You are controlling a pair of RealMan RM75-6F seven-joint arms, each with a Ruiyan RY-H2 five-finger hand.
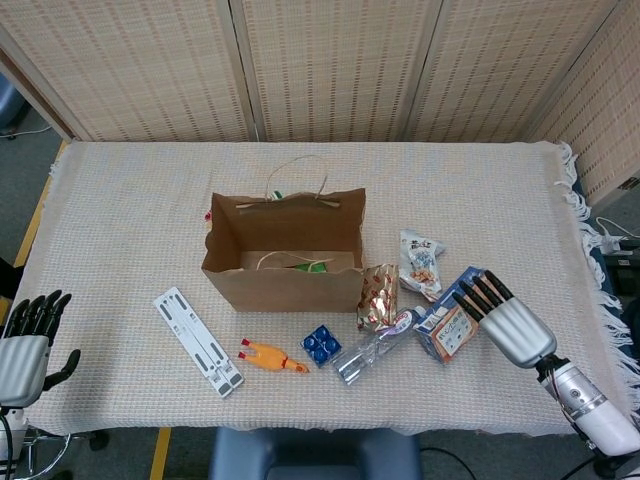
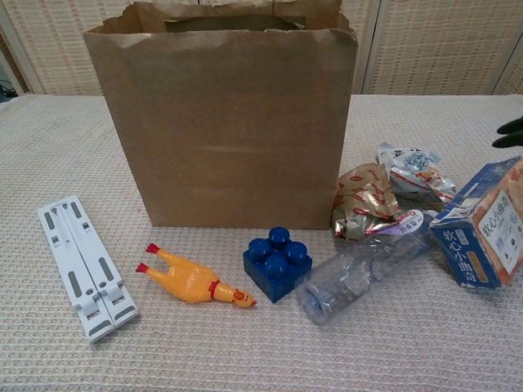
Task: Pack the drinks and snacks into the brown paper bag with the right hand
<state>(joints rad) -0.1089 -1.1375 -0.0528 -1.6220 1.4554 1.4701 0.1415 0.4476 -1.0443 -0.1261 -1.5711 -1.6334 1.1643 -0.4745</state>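
The brown paper bag (image 1: 285,262) (image 2: 227,122) stands open mid-table with a green-labelled item inside. To its right lie a gold snack packet (image 1: 379,296) (image 2: 364,198), a white snack pouch (image 1: 421,262) (image 2: 410,169), a clear plastic bottle (image 1: 375,343) (image 2: 364,267) and a blue-and-orange snack box (image 1: 455,316) (image 2: 486,230). My right hand (image 1: 503,319) hovers over the box's right end, fingers straight and apart, holding nothing; only its dark fingertips (image 2: 511,132) show in the chest view. My left hand (image 1: 24,343) hangs off the table's left front corner, empty.
In front of the bag lie a white folding stand (image 1: 197,341) (image 2: 85,266), a yellow rubber chicken (image 1: 272,357) (image 2: 193,278) and a blue toy brick (image 1: 321,345) (image 2: 277,262). Woven screens stand behind the table. The cloth's fringed edge (image 1: 582,215) is at the right.
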